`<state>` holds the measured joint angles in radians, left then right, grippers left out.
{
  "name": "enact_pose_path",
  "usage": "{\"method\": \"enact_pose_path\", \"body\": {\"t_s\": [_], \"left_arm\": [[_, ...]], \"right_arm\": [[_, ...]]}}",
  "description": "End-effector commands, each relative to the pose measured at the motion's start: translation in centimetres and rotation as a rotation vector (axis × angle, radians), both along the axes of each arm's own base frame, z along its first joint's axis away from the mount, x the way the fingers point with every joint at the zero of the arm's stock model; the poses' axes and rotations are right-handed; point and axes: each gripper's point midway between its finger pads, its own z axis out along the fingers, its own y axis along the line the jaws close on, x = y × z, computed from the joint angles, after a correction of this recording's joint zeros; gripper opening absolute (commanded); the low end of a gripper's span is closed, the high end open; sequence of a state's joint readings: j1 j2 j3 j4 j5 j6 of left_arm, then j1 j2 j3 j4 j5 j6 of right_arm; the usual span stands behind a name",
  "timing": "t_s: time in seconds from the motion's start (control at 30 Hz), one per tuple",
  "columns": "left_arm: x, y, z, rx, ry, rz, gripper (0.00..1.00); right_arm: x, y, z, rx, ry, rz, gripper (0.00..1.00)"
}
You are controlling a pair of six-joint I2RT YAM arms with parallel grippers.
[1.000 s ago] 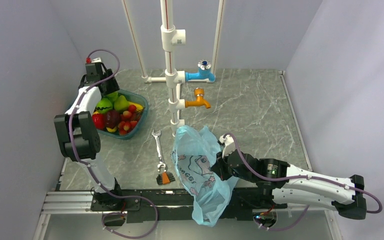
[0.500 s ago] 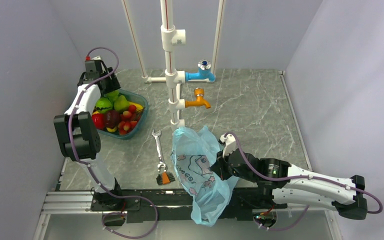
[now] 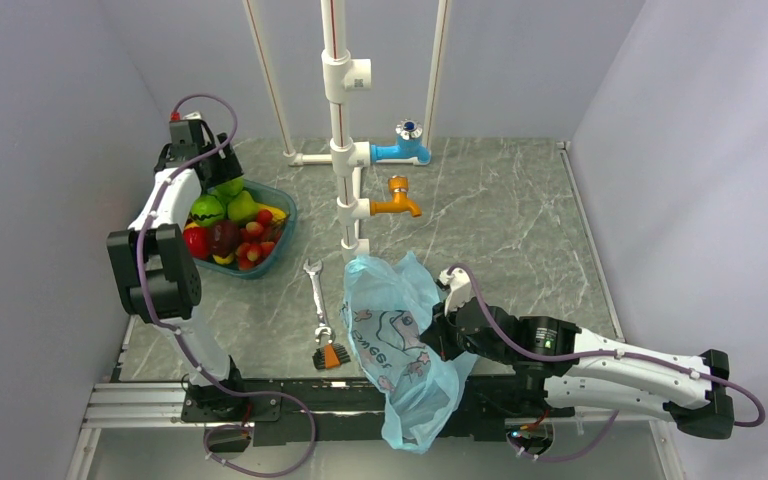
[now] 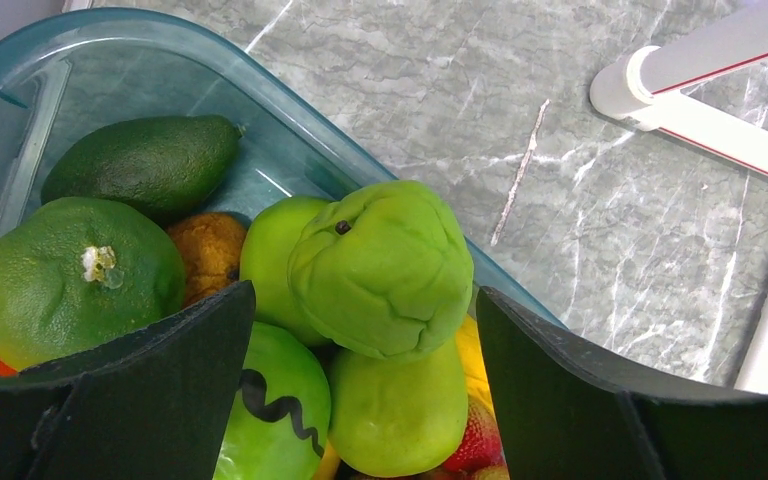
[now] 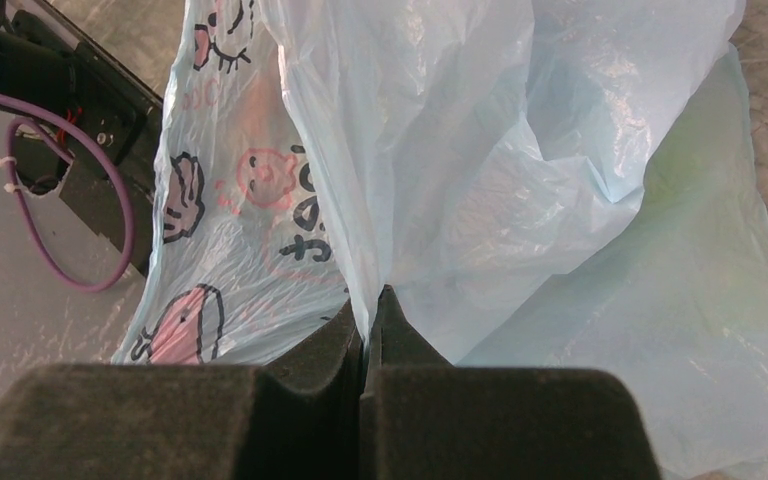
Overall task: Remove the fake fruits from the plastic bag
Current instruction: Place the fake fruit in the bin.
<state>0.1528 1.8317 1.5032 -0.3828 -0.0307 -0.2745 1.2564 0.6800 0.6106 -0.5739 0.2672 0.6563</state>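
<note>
Pinching a bag (image 5: 480,180) fold — right gripper (image 5: 365,330), jaws pressed together; left gripper (image 4: 362,295) jaws spread over basket (image 4: 290,130) — green fruit (image 4: 385,265) between them.

A robotics lab test cell: a mock white pipe stand (image 3: 336,120) with a blue tap (image 3: 407,150) and an orange tap (image 3: 400,204) rises from a marble-patterned table (image 3: 520,230), plain grey walls (image 3: 50,100) close in around it, and robot arms (image 3: 620,365) sit bolted to a metal rail (image 3: 140,403) in front of it

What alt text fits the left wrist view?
Open left tool hangs over a teal basket piled with fake fruits, a lumpy green fruit between its jaws. Grey marble table and a white pipe lie beyond.
</note>
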Motion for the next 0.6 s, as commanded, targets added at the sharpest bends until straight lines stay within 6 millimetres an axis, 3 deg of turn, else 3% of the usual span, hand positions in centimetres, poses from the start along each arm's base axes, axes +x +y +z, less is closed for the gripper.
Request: {"method": "enact_pose_path", "body": {"t_s": [0.0,0.27,0.43,0.57], "left_arm": [[-0.3,0.1,4.5,0.022,-0.105,0.003,0.87],[-3.7,-1.5,9.8,0.022,-0.233,0.007,0.84],[-6.6,-7.5,12.6,0.079,-0.293,-0.092,0.85],[-10.8,-11.8,11.2,0.041,-0.282,-0.195,0.82]], "right_arm": [[0.0,1.0,2.0,0.072,-0.011,0.007,0.0],[0.2,0.6,3.1,0.086,-0.044,0.011,0.0],[0.5,0.0,4.5,0.095,-0.076,0.0,0.0],[0.6,-0.5,5.0,0.097,-0.09,-0.007,0.0]]}}
